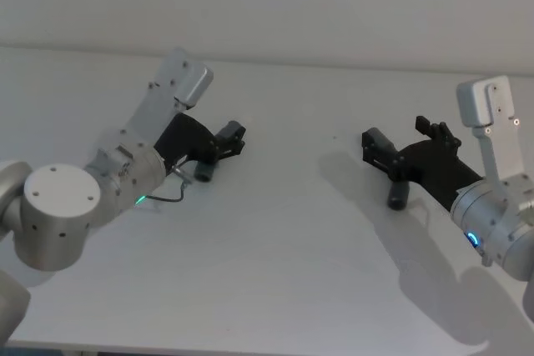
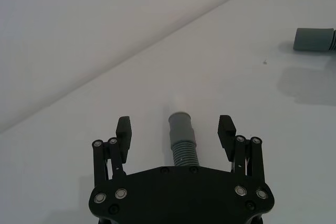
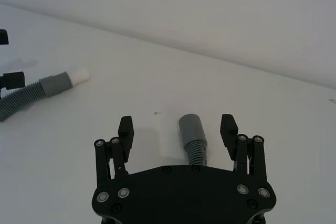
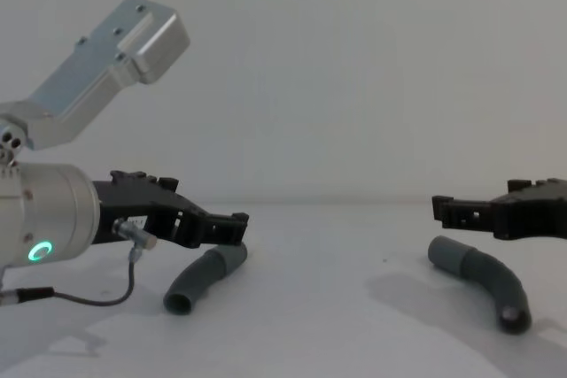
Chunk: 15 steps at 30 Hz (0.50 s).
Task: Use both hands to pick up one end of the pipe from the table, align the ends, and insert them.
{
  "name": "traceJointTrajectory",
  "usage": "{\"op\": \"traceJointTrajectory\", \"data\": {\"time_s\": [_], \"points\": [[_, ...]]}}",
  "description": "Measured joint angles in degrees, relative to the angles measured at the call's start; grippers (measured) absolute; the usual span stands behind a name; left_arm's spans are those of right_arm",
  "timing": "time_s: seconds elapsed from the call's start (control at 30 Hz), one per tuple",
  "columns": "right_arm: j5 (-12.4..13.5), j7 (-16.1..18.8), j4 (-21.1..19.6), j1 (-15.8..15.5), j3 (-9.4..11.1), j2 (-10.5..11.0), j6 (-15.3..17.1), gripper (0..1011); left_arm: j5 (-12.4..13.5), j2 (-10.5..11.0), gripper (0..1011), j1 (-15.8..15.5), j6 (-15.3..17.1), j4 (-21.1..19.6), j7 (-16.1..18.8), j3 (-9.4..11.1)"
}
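A plain white table carries two short, curved grey hose pieces lying well apart, both about midway between its near and far edges.

On the table's left half, the left gripper hangs low over the plug piece. Its fingers are spread wide and grip nothing. One finger sits on each side of the hose, and neither seems to touch it. The piece's white tip points away from the wrist, toward the middle of the table.

On the table's right half, the right gripper is posed the same way over the cuff piece. Its fingers are also released and straddle the hose. The open cuff pokes out between the fingertips and faces the table's centre.

The step in hand looks to be the grasp, with neither piece lifted yet. To do it well:

- Each gripper probably needs to settle lower, so the pads meet the hose at mid-height rather than skimming its top.
- Closing on the smooth collar just behind each end should hold better than closing on the springy ribs.
- The white tip and the mouth of the cuff should be left sticking out clear of the fingers.
- The hose should sit centred between the pads, or it may roll aside on the glossy surface.
- A firm but gentle squeeze would keep the cuff round enough to take the plug.
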Motion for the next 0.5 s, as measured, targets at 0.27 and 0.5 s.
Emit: {"op": "traceJointTrajectory", "data": {"time_s": [0.27, 0.5], "points": [[-0.2, 0.1, -0.2, 0.4, -0.3, -0.1, 1.4, 1004, -1.2, -0.9, 1001, -0.3, 4.3, -0.6, -0.3, -1.1], [-0.3, 0.1, -0.2, 0.6, -0.5, -0.1, 2.1, 1004, -3.0, -2.6, 1001, 0.1, 7.9, -0.9, 0.4, -2.9]]}}
